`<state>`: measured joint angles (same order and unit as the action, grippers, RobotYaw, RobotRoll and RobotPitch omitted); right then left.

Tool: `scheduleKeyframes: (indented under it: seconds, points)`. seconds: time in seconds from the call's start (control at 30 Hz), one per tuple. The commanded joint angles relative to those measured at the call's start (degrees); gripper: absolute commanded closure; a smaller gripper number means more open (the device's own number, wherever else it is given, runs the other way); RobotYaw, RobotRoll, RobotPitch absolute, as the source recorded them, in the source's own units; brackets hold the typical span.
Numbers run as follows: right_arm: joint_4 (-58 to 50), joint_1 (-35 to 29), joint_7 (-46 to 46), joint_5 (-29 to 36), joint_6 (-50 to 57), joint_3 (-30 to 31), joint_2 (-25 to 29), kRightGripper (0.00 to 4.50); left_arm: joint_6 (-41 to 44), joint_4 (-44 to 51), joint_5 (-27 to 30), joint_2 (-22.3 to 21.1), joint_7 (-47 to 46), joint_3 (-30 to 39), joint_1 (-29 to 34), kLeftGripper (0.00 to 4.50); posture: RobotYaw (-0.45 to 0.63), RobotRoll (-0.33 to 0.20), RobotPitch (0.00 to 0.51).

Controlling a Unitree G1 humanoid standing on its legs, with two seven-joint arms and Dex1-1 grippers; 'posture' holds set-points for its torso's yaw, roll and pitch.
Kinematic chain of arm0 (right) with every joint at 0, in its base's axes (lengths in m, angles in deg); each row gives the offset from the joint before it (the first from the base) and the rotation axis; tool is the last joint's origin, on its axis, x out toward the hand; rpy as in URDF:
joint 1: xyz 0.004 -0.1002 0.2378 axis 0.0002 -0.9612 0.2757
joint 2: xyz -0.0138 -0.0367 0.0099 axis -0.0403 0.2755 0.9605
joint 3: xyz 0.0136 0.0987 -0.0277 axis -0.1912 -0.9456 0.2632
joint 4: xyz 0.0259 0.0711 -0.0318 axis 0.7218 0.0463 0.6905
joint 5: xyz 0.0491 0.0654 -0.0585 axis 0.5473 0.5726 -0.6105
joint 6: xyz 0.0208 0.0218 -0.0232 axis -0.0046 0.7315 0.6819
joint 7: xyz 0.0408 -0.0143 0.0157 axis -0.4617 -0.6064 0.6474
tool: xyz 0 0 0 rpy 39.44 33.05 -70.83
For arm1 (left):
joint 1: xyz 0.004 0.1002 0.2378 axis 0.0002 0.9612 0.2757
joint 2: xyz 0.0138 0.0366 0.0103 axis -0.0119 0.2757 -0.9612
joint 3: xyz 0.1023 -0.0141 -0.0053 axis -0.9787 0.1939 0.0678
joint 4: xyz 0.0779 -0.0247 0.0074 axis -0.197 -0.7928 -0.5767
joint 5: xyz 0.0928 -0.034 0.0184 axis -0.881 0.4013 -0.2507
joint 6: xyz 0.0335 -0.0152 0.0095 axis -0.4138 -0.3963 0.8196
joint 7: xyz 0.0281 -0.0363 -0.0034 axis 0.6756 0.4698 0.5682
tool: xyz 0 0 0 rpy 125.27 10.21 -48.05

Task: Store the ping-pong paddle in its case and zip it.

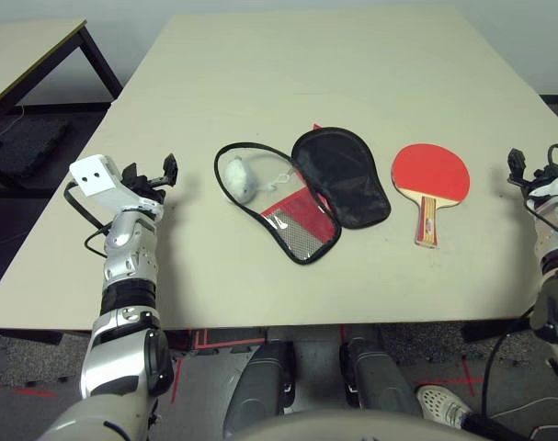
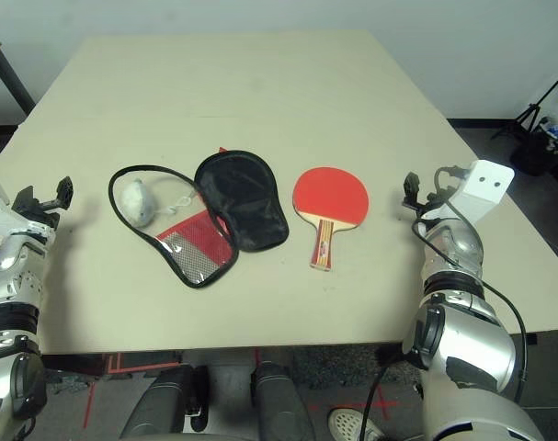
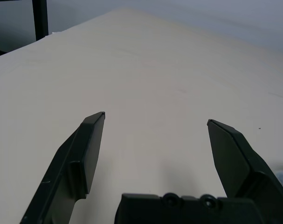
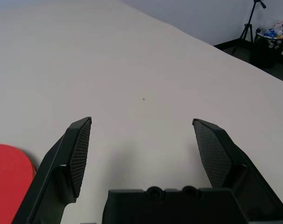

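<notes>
The ping-pong paddle [image 1: 430, 173] lies flat, red face up, right of the table's centre, with its striped handle toward the front edge. To its left the case [image 1: 341, 176] lies unzipped and spread open. The black lining faces up and the red mesh-pocket half [image 1: 297, 227] is nearer me. A white fluffy ball [image 1: 240, 179] on a string rests inside the case's black trim loop. My left gripper [image 1: 161, 173] stands open above the table, left of the case. My right gripper [image 2: 415, 191] stands open to the right of the paddle. Nothing sits between either pair of fingers [image 3: 92, 140].
The beige table [image 1: 288, 73] has free surface behind and in front of the objects. A second table [image 1: 30, 46] stands at the far left. A tripod and a bin [image 2: 545, 129] stand on the floor at the far right. A shoe [image 1: 439, 401] shows under the front edge.
</notes>
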<state>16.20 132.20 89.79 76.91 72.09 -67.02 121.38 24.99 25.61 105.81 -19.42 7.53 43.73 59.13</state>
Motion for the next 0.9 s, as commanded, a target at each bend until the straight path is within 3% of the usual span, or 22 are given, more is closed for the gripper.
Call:
scheduleKeyframes:
  seconds: [0.03,0.27,0.47,0.53,0.67,0.77,0.9]
  points:
    - [-0.16,-1.41,-0.05,0.29,-0.57,-0.65,0.43,0.02,-0.43,-2.26,-0.71,0.38,0.14,-0.38,-0.82,0.0,-0.1,0.0,0.13]
    - [-1.34,-1.55,-1.94,0.32,0.24,-0.53,0.79,0.02,-0.67,-4.44,-1.06,-0.39,1.33,-0.98,-3.31,0.0,-0.1,0.0,0.12]
    - [-11.24,-1.56,-2.59,-0.81,10.42,2.45,1.46,0.02,3.53,-1.09,-0.83,-6.35,10.11,-3.65,-8.37,0.0,-0.09,0.0,0.113]
    - [-21.09,-3.71,-3.25,0.41,19.29,3.12,1.1,0.02,5.99,0.79,-0.41,-9.26,13.34,-4.32,-10.53,0.0,-0.1,0.0,0.103]
    - [-46.68,-9.01,-4.93,5.38,48.29,5.59,0.99,0.02,14.67,5.3,1.5,-13.46,23.21,-7.77,-17.33,0.0,-0.1,0.0,0.097]
    - [-59.69,-11.41,-7.52,8.24,64.1,6.26,-0.25,0.02,20.29,9.97,2.06,-13.7,30.76,-11.93,-18.87,0.0,-0.11,0.0,0.096]
    - [-69.35,-11.95,-10.29,9.14,76.65,7.13,-2.65,0.02,24.48,16.78,1.2,-11.97,35.7,-17.72,-18.43,0.0,-0.12,0.0,0.097]
